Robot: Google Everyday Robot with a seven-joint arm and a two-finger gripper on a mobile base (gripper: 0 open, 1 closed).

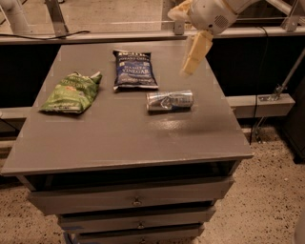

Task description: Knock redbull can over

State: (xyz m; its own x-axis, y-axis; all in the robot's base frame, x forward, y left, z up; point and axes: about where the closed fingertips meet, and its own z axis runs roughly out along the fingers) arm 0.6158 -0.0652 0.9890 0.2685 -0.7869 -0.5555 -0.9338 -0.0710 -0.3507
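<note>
Grey flat tabletop (95, 138) fills the middle of the frame, set on a cabinet of stacked drawers (136, 200). Speckled floor (271, 190) shows at the lower right, and a pale ledge (95, 35) runs across the top behind the table.

A slim silver-and-blue metal redbull can (169, 100) lies on its side just right of centre, lengthwise left to right, touching nothing else. Of 2 snack bags, a dark blue chip bag (135, 69) lies flat just above and left of the can, and a crumpled green chip bag (71, 92) lies at the left, well apart from it.

At the upper right, a white robot arm (212, 14) reaches in. Its cream-coloured gripper (187, 70) hangs in the air above and right of the can, clear of it. It is fully open; it holds nothing.

With the can down, the knock looks complete. The next move likely calls only for drawing away without nudging the can, which could roll.
</note>
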